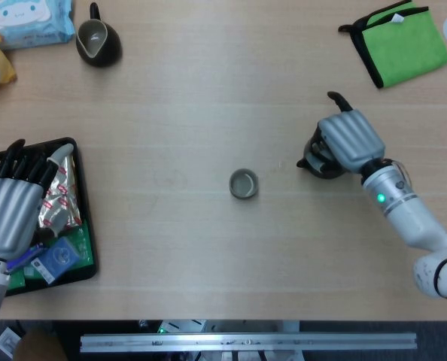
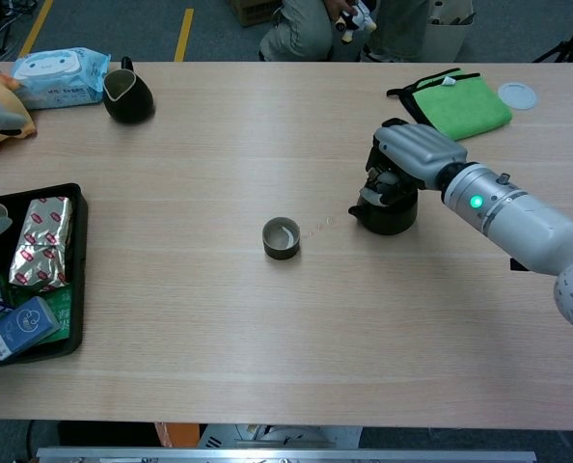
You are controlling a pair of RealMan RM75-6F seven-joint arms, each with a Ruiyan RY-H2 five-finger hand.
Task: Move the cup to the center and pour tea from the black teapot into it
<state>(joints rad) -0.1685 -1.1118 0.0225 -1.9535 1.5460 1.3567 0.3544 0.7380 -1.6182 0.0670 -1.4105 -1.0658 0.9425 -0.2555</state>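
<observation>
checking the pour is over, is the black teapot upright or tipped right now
Upright. In the chest view the black teapot sits flat on the table, spout level toward the cup, with the right hand gripping it from above.

Counted on the table (image 1: pixel 178 98):
- One small cup (image 1: pixel 243 183), near centre.
- One black teapot (image 2: pixel 387 204), at 3 o'clock from the cup.
- One dark pitcher (image 1: pixel 98 42), at 11 o'clock.
- One green cloth (image 1: pixel 404 40), at 2 o'clock.
- One wet-wipes pack (image 1: pixel 29 20).
- One black tray (image 1: pixel 85 233), at 9 o'clock.
- Two robot hands: left (image 1: pixel 10 214), right (image 1: pixel 349 140).
</observation>
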